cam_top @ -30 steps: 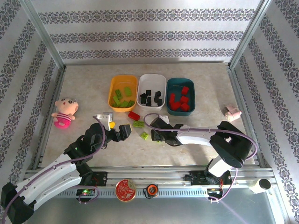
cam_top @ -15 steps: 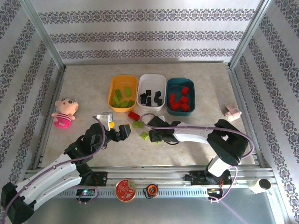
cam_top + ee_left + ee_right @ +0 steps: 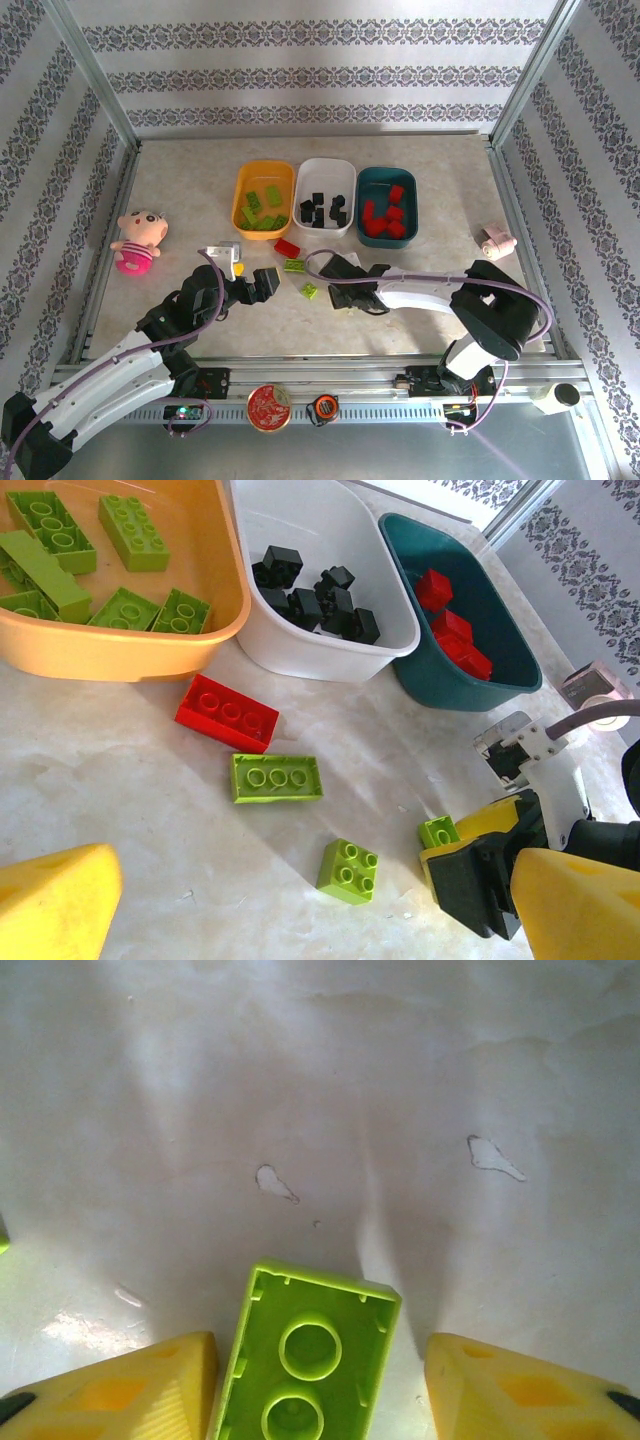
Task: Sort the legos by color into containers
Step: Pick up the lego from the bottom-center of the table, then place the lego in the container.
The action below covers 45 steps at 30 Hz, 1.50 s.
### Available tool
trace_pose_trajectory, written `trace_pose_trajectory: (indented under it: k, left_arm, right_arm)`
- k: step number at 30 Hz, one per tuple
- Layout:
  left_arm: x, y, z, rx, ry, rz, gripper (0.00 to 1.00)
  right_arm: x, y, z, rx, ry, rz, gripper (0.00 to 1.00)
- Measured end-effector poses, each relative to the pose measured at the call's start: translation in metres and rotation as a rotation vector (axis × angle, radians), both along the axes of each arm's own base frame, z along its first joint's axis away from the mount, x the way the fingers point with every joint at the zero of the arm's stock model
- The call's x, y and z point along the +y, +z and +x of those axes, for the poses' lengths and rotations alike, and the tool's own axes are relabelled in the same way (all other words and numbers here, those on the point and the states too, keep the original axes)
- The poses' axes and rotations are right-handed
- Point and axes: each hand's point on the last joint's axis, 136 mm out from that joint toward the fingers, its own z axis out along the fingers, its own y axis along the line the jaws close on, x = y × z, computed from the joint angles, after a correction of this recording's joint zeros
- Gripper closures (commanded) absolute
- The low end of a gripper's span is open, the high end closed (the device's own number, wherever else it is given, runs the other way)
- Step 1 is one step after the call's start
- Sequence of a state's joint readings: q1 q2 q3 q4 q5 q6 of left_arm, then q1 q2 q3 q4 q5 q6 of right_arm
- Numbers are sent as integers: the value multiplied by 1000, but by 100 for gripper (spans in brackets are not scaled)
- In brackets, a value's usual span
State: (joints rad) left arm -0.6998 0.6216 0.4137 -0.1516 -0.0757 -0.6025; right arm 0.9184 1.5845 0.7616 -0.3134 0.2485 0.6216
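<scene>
Lime brick [image 3: 300, 1360] sits inside right gripper [image 3: 320, 1360], jaws apart, not yet clamped; centre it, close squarely, then lift toward orange-yellow bin [image 3: 262, 170].

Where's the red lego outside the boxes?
Top view, left of centre: red lego on the table before the orange-yellow bin and white bin, beside a green brick.

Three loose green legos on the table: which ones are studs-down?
The green brick between the jaws of the right gripper: its hollow underside faces up. The long green brick is studs-down too; the square green brick shows studs.
</scene>
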Motion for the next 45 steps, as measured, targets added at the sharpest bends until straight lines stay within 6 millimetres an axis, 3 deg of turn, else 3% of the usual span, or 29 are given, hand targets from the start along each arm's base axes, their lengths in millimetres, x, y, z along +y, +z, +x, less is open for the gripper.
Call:
trace_pose_trajectory:
  k: [4, 9, 15, 20, 23, 28, 33, 36, 40, 45]
  left_arm:
    - [1, -2, -1, 6, 2, 8, 0]
    - [5, -8, -2, 18, 10, 38, 0]
    - [18, -9, -4, 12, 50, 75, 0]
    - [22, -2, -5, -13, 62, 60, 0]
    - [22, -2, -5, -13, 61, 60, 0]
    - [20, -5, -6, 0, 53, 67, 0]
    - [17, -12, -7, 25, 34, 77, 0]
    - [13, -18, -8, 44, 16, 81, 0]
    - [8, -31, -10, 88, -15, 104, 0]
    - [-4, -67, -9, 204, -70, 184, 3]
  right_arm:
    - [4, 0, 0, 1, 22, 16, 63]
    - [6, 9, -2, -7, 59, 44, 71]
    - [35, 59, 18, -87, 132, 185, 72]
    - [87, 122, 67, -188, 185, 352, 71]
    - [119, 145, 99, -234, 213, 427, 71]
    - [161, 145, 150, -240, 228, 493, 68]
    - [189, 126, 199, -225, 208, 515, 42]
    - [189, 122, 214, -217, 192, 523, 35]
    - [179, 128, 220, -220, 165, 542, 32]
    - [132, 141, 190, -227, 128, 532, 30]
